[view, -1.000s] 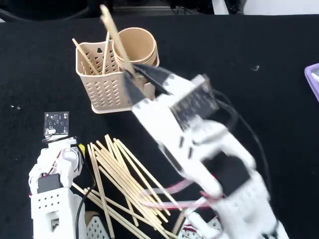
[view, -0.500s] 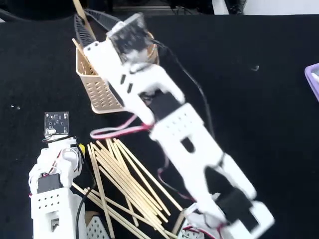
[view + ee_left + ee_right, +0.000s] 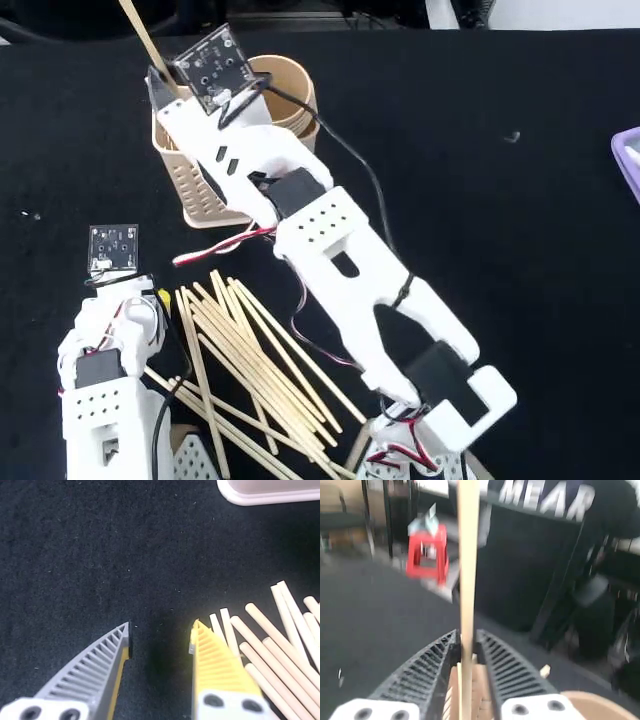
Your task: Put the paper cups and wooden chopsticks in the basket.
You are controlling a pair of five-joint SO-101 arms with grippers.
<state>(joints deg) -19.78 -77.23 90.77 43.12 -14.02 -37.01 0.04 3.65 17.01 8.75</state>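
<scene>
While right pincer (image 3: 467,634) clamps a chopstick (image 3: 468,555), basket (image 3: 196,192) below, paper cups (image 3: 291,84) inside

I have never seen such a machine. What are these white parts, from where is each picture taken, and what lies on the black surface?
The white parts are two small robot arms standing at a black table. The high view looks down on them from above. The other two pictures come from a camera on each arm's wrist, so each one shows that arm's own two fingers. The right gripper is shut on one wooden chopstick and holds it over the basket, where paper cups are stacked. The left gripper is open and holds nothing. It is low over the table, beside a loose pile of chopsticks.
</scene>
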